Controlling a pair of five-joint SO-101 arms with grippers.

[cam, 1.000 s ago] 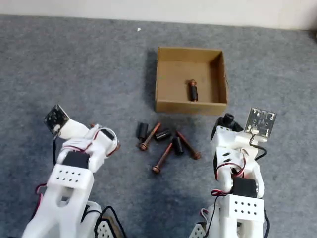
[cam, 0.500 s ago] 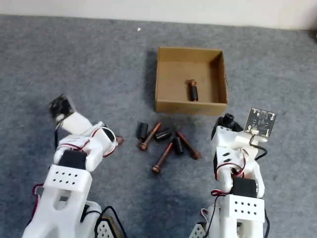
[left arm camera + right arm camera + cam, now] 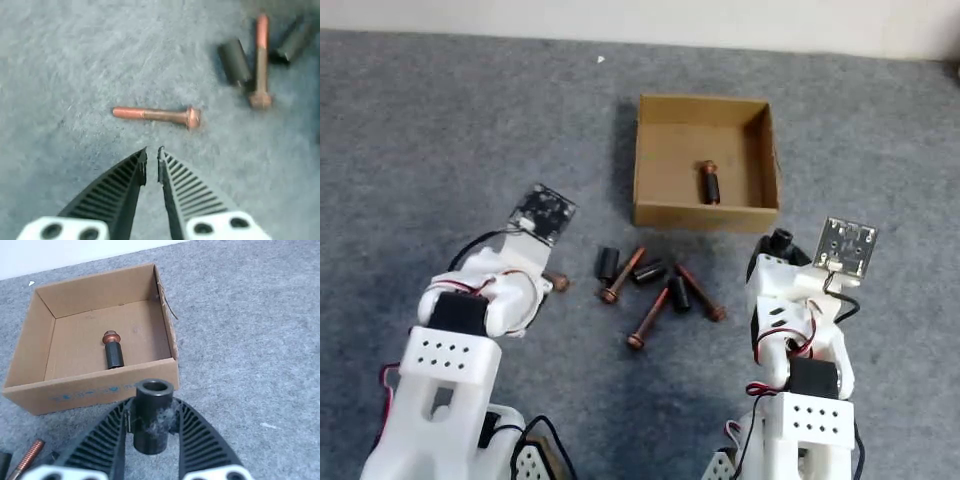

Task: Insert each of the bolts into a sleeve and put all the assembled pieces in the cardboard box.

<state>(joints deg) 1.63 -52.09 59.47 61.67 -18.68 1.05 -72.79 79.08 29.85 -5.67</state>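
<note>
Copper bolt [image 3: 156, 115] lies just ahead of the left gripper [image 3: 152, 155], which has swung toward it, jaws all but closed, empty. Right gripper [image 3: 152, 409] unmoved, clamping a sleeve [image 3: 151, 390]; we expect a bolt pickup.

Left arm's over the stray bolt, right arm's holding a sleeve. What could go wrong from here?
1. The left end effector is shut above the lone bolt; descending without opening would likely shove it across the carpet.
2. The bolt lies flat and thin, so a pinch may roll it or grab it skewed.
3. The right end effector holds the sleeve bore up; a skewed bolt could jam at its rim.
</note>
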